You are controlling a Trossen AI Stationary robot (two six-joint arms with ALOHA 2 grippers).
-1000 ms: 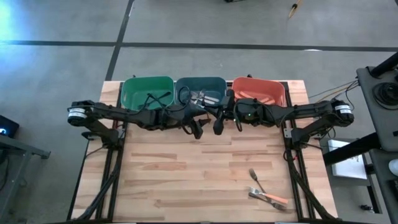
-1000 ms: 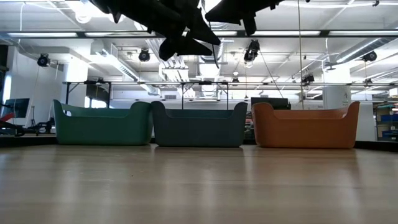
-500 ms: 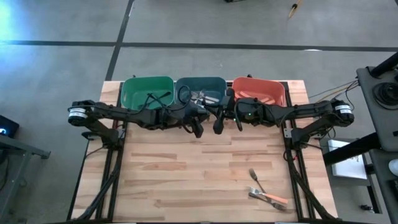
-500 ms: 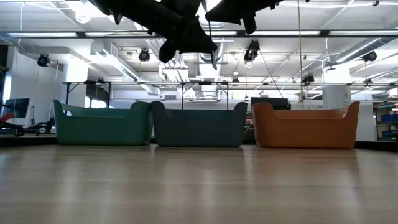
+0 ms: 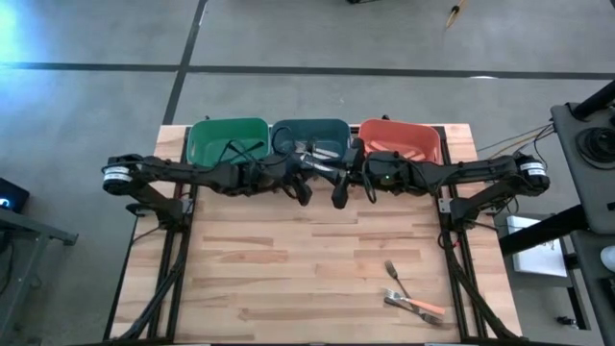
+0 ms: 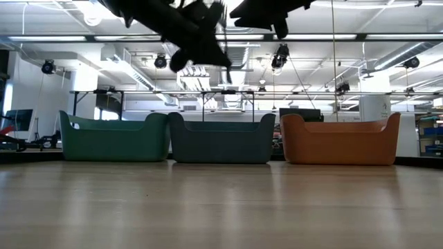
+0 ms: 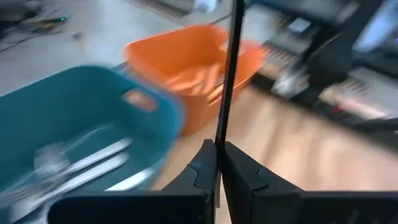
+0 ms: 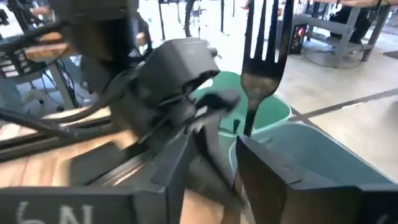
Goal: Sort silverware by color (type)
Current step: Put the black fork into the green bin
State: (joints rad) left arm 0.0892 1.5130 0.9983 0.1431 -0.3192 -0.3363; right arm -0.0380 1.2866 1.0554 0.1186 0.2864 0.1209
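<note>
The high camera is looking straight down; the low one is looking level across the surface [image 6: 221,207]; both are showing the three bins [image 5: 309,140].

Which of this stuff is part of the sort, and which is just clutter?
Job: black fork, left gripper, right gripper, green bin, teal bin, orange bin, leftover silverware.
Lying about: thin stick on floor, equipment right of table.

Some printed text — partly cut off, on the right gripper
</note>
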